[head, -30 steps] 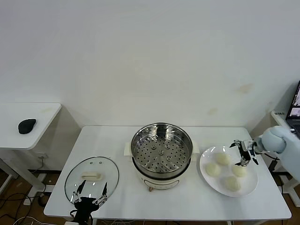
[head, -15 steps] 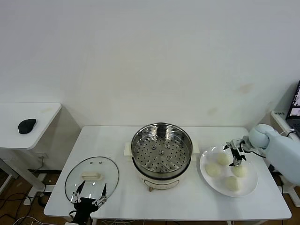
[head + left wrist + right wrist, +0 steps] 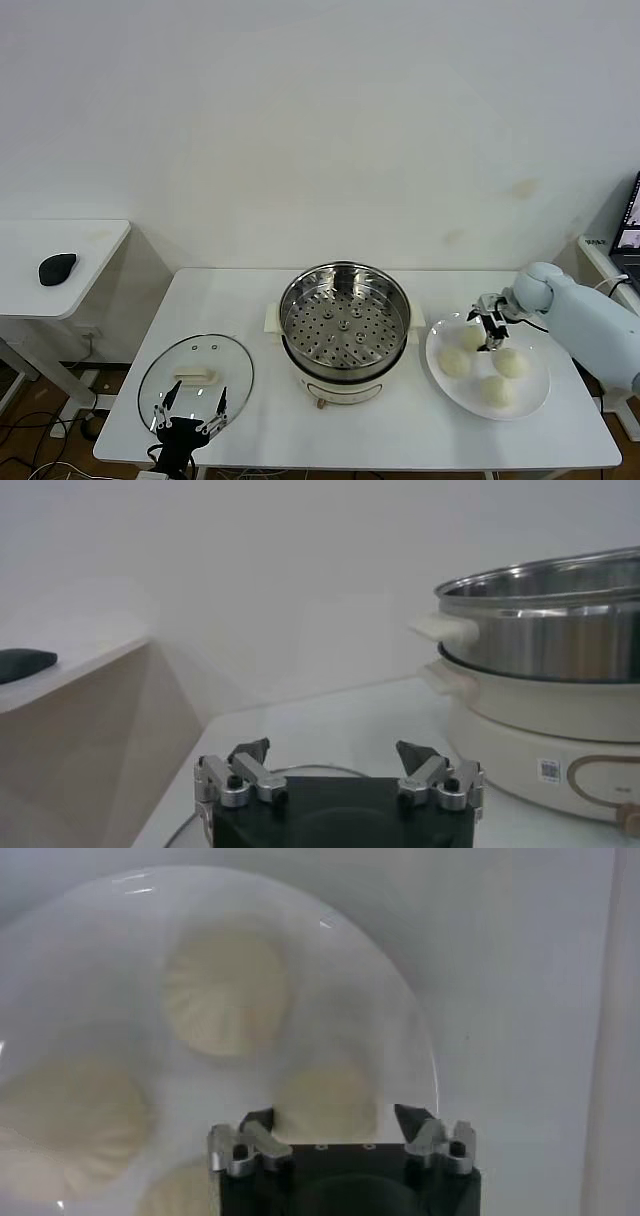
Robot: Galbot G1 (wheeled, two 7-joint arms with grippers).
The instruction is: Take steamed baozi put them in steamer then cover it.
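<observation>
White worktop point(image 3: 380, 425) carries 1 steamer point(image 3: 343, 325), 1 cover point(image 3: 196, 377), 1 white plate point(image 3: 531, 395) with 4 steamed baozi on it. Steamer sits mid-worktop: steel pot on cream base, perforated tray inside, 0 buns in it, lid off. Cover lies flat on the worktop at the robot's left of the steamer, handle up, apart from the pot. Plate is on the robot's right of the steamer, just beside its side handle. Baozi in head view: 1 at the far side of the plate point(image 3: 473, 338), 1 nearest the steamer point(image 3: 455, 363), 1 toward the right rim point(image 3: 510, 364), 1 at the near edge point(image 3: 494, 391); none touching each other as far as I can see. Right gripper point(image 3: 489, 330) is down over the far baozi; wrist view shows that bun point(image 3: 327, 1103) sitting between the 2 fingers point(image 3: 243, 1141), fingers spread either side of it with gaps visible, not clamped on it. Can't tell whether the tips touch the dough. Left gripper point(image 3: 190, 412) hangs at the near edge of the worktop by the cover's rim, idle, 2 fingers point(image 3: 240, 772) spread wide, holding nothing. 1 side table point(image 3: 60, 285) off to the robot's left with 1 dark mouse-like object point(image 3: 57, 268) on it.
</observation>
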